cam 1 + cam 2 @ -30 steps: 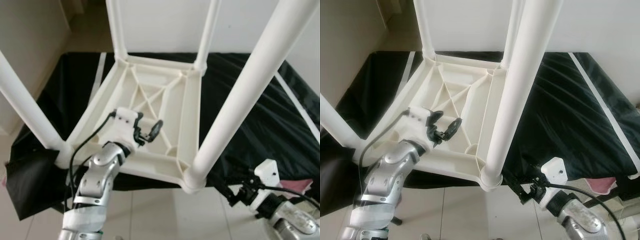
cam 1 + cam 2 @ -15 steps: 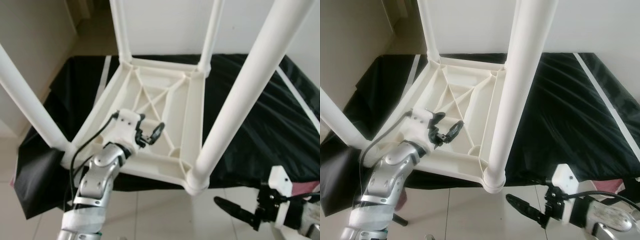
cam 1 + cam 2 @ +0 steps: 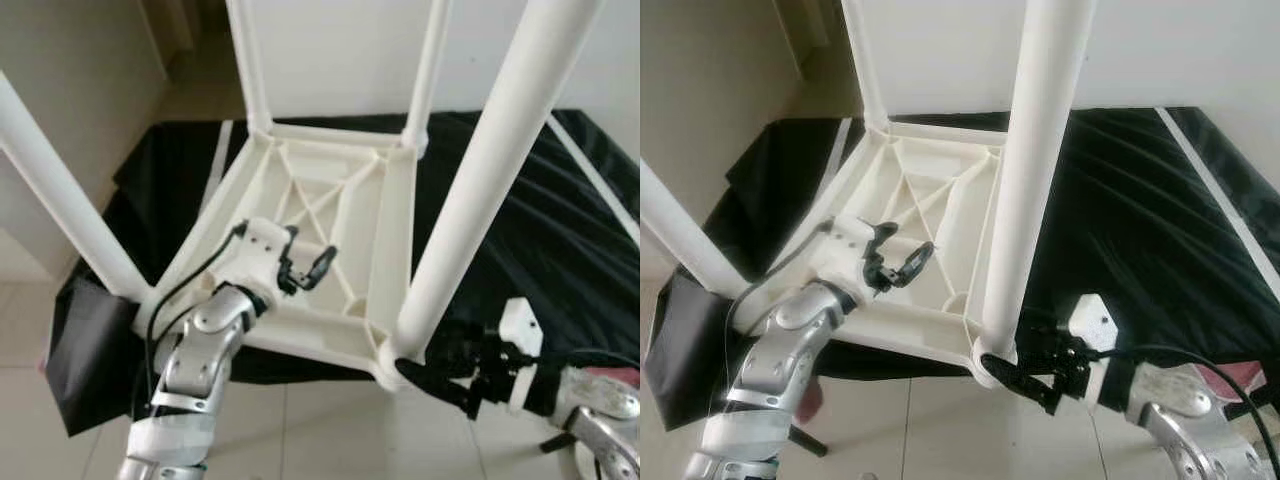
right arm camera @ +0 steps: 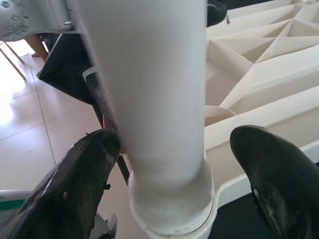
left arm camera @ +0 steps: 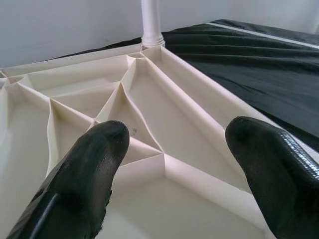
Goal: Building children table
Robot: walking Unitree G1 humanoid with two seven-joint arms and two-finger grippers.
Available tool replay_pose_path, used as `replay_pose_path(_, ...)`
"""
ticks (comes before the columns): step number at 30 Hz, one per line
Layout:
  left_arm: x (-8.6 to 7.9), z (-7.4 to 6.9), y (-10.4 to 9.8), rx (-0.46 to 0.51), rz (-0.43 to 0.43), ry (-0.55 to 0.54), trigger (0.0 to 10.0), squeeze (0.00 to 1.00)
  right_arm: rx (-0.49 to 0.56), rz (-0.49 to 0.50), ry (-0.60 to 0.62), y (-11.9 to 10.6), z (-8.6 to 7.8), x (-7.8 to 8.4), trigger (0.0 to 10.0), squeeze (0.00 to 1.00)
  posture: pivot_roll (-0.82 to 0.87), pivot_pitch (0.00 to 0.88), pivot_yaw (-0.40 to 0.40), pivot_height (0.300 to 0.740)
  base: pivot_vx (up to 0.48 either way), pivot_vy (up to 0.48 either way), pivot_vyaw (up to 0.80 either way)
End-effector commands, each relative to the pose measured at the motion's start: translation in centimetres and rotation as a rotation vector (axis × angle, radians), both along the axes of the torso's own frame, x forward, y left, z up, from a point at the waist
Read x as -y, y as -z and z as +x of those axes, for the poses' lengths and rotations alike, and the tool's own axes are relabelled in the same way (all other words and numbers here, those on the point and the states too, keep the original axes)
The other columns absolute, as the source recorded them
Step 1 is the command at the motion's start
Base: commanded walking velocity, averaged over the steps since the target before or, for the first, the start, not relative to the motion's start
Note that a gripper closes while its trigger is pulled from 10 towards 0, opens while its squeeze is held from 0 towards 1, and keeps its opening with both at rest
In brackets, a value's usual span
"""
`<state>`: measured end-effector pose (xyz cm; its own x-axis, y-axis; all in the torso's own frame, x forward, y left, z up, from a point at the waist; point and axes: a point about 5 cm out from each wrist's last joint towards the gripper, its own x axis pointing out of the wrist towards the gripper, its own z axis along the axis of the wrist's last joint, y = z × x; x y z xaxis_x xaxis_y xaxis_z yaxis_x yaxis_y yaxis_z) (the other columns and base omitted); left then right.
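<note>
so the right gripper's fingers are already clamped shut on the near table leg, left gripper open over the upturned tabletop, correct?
Not quite: the right gripper has its fingers open on either side of the near table leg, not clamped on it; the right wrist view shows gaps on both sides. The left gripper is open over the upturned tabletop, as you said.

all four white legs (image 3: 487,175) run off the top or left edge, their ends unseen.

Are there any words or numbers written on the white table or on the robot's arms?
None can be read: the upturned white table, its legs, the black cloth, the left gripper and the right gripper show no letters, numbers or signs.
</note>
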<state>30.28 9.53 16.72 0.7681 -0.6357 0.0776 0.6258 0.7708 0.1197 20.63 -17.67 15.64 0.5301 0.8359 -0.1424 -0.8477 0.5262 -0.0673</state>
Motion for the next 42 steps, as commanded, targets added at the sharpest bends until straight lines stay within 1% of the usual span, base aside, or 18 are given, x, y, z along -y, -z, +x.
replay_pose_path(1,0.0,-0.2,0.2,0.006,0.017,0.009,10.0,0.00,0.000,-0.005,0.012,0.2,0.4,0.1,10.0,0.00,-0.01,0.021,0.064,0.740,0.000,0.000,0.00)
replay_pose_path(3,0.1,-0.3,0.1,0.008,0.018,0.014,10.0,0.00,0.010,-0.011,0.034,0.2,1.7,0.4,10.0,0.00,0.00,0.017,0.076,0.740,0.000,0.000,0.00)
replay_pose_path(9,0.2,-0.3,-0.1,0.013,0.015,0.022,10.0,0.00,0.015,-0.035,0.035,0.4,3.0,0.8,10.0,0.00,0.00,0.017,0.084,0.740,0.000,0.000,0.00)
replay_pose_path(11,0.4,-0.3,-0.1,0.012,0.016,0.026,10.0,0.00,0.015,-0.043,0.045,0.6,3.4,1.0,10.0,0.00,-0.01,0.022,0.089,0.740,0.000,0.000,0.00)
replay_pose_path(12,0.6,-0.4,0.0,0.011,0.021,0.035,10.0,0.00,0.021,-0.046,0.067,0.7,4.1,1.4,10.0,0.00,-0.01,0.027,0.091,0.740,0.000,0.000,0.00)
replay_pose_path(13,0.6,-0.4,0.0,0.011,0.021,0.035,10.0,0.00,0.021,-0.046,0.067,0.7,4.1,1.4,10.0,0.00,-0.01,0.027,0.091,0.740,0.000,0.000,0.00)
replay_pose_path(14,0.7,-0.5,0.1,0.013,0.036,0.042,10.0,0.00,0.026,-0.041,0.087,0.8,4.8,1.7,10.0,0.00,0.00,0.034,0.090,0.740,0.000,0.000,0.00)
replay_pose_path(15,0.7,-0.5,0.1,0.013,0.036,0.042,10.0,0.00,0.026,-0.041,0.087,0.8,4.8,1.7,10.0,0.00,0.00,0.034,0.090,0.740,0.000,0.000,0.00)
replay_pose_path(17,1.1,-0.9,0.3,0.016,0.051,0.051,10.0,0.00,0.031,-0.043,0.131,0.9,5.5,2.5,10.0,0.00,0.02,0.046,0.084,0.740,0.000,0.000,0.00)
replay_pose_path(18,1.1,-0.9,0.3,0.016,0.051,0.051,10.0,0.00,0.031,-0.043,0.131,0.9,5.5,2.5,10.0,0.00,0.02,0.046,0.084,0.740,0.000,0.000,0.00)
replay_pose_path(19,1.1,-1.1,0.4,0.016,0.054,0.050,10.0,0.00,0.036,-0.044,0.165,1.0,5.9,2.9,10.0,0.00,0.02,0.049,0.081,0.740,0.000,0.000,0.00)
replay_pose_path(20,1.1,-1.1,0.4,0.016,0.054,0.050,10.0,0.00,0.036,-0.044,0.165,1.0,5.9,2.9,10.0,0.00,0.02,0.049,0.081,0.740,0.000,0.000,0.00)
replay_pose_path(23,1.1,-1.4,0.5,0.015,0.054,0.050,10.0,0.00,0.059,-0.049,0.215,1.1,6.4,3.8,10.0,0.00,0.03,0.057,0.076,0.740,0.000,0.000,0.00)
replay_pose_path(26,1.2,-1.8,0.6,0.020,0.071,0.051,10.0,0.00,0.087,-0.035,0.316,1.1,7.0,5.0,10.0,0.00,0.04,0.076,0.068,0.740,0.000,0.000,0.00)
replay_pose_path(28,1.3,-2.0,0.7,0.020,0.073,0.054,10.0,0.00,0.097,-0.053,0.324,1.2,7.1,5.3,10.0,0.00,0.05,0.088,0.067,0.740,0.000,0.000,0.00)
replay_pose_path(32,1.0,-2.6,0.7,0.014,0.066,0.075,10.0,0.00,0.115,-0.037,0.321,1.3,6.9,4.3,10.0,0.00,0.05,0.105,0.038,0.740,0.000,0.000,0.00)
replay_pose_path(37,0.9,-2.6,0.7,-0.005,0.051,0.105,10.0,0.00,0.126,-0.032,0.318,1.1,6.7,4.1,10.0,0.00,0.04,0.106,0.015,0.740,0.000,0.000,0.00)
replay_pose_path(42,1.8,-3.0,0.7,-0.008,0.037,0.192,10.0,0.00,0.145,-0.026,0.286,0.8,6.7,3.7,10.0,0.00,0.01,0.092,-0.010,0.740,0.000,0.000,0.00)
